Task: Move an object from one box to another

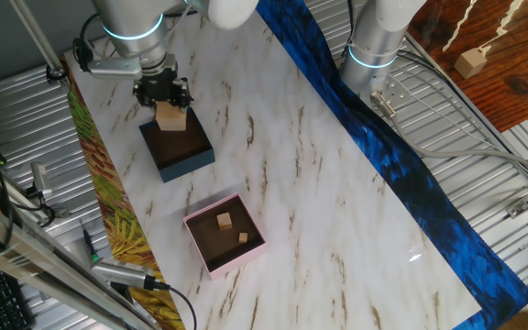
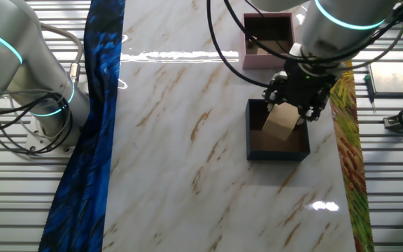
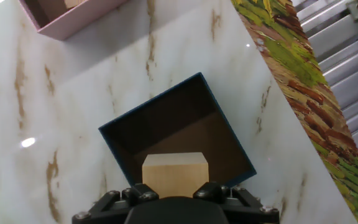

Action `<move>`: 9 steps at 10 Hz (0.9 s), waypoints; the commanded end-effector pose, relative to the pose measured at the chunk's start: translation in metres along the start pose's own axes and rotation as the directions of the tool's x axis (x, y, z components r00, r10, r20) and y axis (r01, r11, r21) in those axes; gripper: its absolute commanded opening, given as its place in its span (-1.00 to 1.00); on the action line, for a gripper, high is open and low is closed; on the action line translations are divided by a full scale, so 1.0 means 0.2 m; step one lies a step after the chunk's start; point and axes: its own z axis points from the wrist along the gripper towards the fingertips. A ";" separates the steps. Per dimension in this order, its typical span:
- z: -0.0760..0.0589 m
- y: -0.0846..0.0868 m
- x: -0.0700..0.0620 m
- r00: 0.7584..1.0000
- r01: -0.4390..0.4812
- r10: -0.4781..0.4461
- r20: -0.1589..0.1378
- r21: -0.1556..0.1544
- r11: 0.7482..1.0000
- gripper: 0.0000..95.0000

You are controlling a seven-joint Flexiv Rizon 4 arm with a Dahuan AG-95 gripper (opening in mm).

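Observation:
The navy-blue box [image 1: 180, 151] sits on the marble table, and shows in the other fixed view [image 2: 254, 133] and the hand view [image 3: 123, 146]. My gripper [image 1: 167, 103] is shut on a pale wooden block [image 1: 171, 116] and holds it just above the box's far side. The block also shows in the other fixed view [image 2: 281, 122] and between the fingers in the hand view [image 3: 174, 172]. The pink box [image 1: 200, 220] lies nearer the front, with two small wooden blocks [image 1: 225, 219] inside. It also shows in the other fixed view [image 2: 247, 57].
A blue cloth strip [image 1: 401, 156] runs along one side of the table and a green-yellow patterned strip [image 1: 108, 211] along the other. A second robot base [image 1: 379, 46] stands beyond the blue strip. Cables and tools lie off the table's edge.

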 end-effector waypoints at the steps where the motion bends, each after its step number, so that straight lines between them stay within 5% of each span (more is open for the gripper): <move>1: 0.00 0.00 0.00 0.998 0.061 -0.061 0.015 -0.007 0.998 -1.00; 7: 0.00 0.00 0.00 0.994 0.104 -0.104 0.021 -0.011 0.994 -1.00; 9: -0.03 0.01 -0.06 0.997 0.075 -0.075 0.031 -0.017 0.997 -1.00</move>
